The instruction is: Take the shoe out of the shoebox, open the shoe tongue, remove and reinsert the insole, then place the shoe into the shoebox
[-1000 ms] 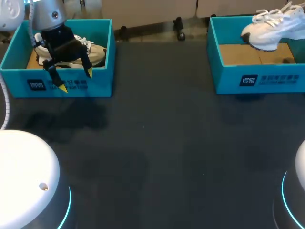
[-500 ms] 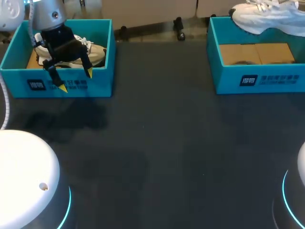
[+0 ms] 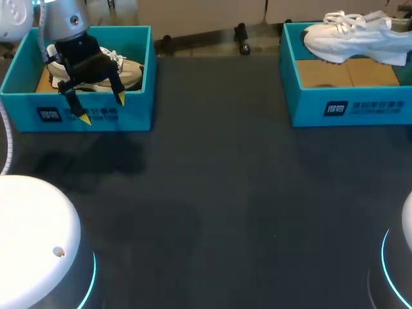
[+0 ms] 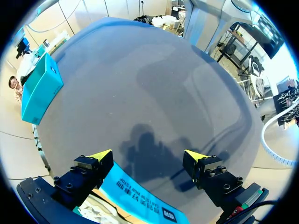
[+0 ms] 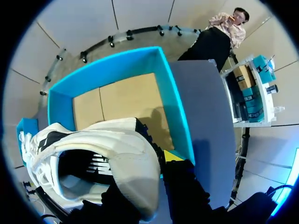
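The right jaws are clamped on the heel of the white lace-up shoe [image 3: 354,40]. It is being lowered toward the blue cardboard shoebox [image 3: 302,103] below them, so putting it in looks under way. The left jaws hang wide open and empty above the other blue box [image 3: 96,114].

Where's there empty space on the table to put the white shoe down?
The dark table is bare between the left shoebox and the right shoebox, and in front of both. Crowded: the left shoebox holds a beige shoe, with the left gripper over its front wall.
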Controlling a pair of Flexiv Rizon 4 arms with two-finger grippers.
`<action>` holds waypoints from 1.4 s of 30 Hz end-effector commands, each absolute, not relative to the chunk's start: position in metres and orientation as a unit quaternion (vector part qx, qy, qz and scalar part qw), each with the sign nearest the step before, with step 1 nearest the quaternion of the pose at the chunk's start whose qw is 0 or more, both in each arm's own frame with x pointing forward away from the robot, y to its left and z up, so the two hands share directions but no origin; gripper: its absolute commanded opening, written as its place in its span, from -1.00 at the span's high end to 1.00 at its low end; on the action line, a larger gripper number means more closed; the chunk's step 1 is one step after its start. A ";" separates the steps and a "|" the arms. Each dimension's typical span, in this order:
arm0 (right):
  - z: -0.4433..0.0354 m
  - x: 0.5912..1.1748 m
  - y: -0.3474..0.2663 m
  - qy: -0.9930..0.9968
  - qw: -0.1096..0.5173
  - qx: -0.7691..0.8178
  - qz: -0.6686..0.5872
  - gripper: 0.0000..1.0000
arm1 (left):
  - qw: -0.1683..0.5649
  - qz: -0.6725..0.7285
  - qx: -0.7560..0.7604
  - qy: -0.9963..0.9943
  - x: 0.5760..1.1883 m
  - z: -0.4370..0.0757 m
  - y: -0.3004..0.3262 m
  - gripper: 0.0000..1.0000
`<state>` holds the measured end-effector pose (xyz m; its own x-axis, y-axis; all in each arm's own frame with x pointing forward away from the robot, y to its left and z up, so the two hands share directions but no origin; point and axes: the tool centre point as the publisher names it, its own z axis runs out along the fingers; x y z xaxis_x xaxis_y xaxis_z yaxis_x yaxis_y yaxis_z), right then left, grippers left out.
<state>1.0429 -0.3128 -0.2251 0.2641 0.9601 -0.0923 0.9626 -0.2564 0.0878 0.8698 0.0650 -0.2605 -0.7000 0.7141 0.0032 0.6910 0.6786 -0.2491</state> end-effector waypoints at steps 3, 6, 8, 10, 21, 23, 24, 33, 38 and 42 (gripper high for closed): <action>-0.239 1.043 -0.307 0.603 0.059 0.796 -0.005 1.00 | 0.050 0.114 -0.384 -0.915 0.869 -0.260 0.065 -1.00; -0.241 1.042 -0.304 0.601 0.065 0.797 -0.012 1.00 | 0.050 0.114 -0.384 -0.915 0.869 -0.260 0.065 -1.00; -0.241 1.041 -0.306 0.599 0.069 0.798 -0.012 1.00 | 0.050 0.114 -0.384 -0.915 0.869 -0.260 0.065 -1.00; -0.241 1.041 -0.309 0.597 0.071 0.799 -0.010 1.00 | 0.050 0.114 -0.384 -0.915 0.869 -0.260 0.065 -1.00; -0.251 1.032 -0.332 0.588 0.081 0.804 -0.025 1.00 | 0.050 0.114 -0.384 -0.915 0.869 -0.260 0.065 -1.00; -0.250 1.031 -0.331 0.589 0.086 0.803 -0.030 1.00 | 0.050 0.114 -0.384 -0.915 0.869 -0.260 0.065 -1.00; -0.250 1.031 -0.331 0.589 0.086 0.803 -0.030 1.00 | 0.050 0.114 -0.384 -0.915 0.869 -0.260 0.065 -1.00; -0.250 1.031 -0.331 0.589 0.086 0.803 -0.030 1.00 | 0.050 0.114 -0.384 -0.915 0.869 -0.260 0.065 -1.00; -0.262 1.036 -0.323 0.588 0.097 0.801 -0.051 1.00 | 0.050 0.114 -0.384 -0.915 0.869 -0.260 0.065 -1.00; -0.272 1.038 -0.321 0.591 0.098 0.799 -0.051 1.00 | 0.050 0.114 -0.384 -0.915 0.869 -0.260 0.065 -1.00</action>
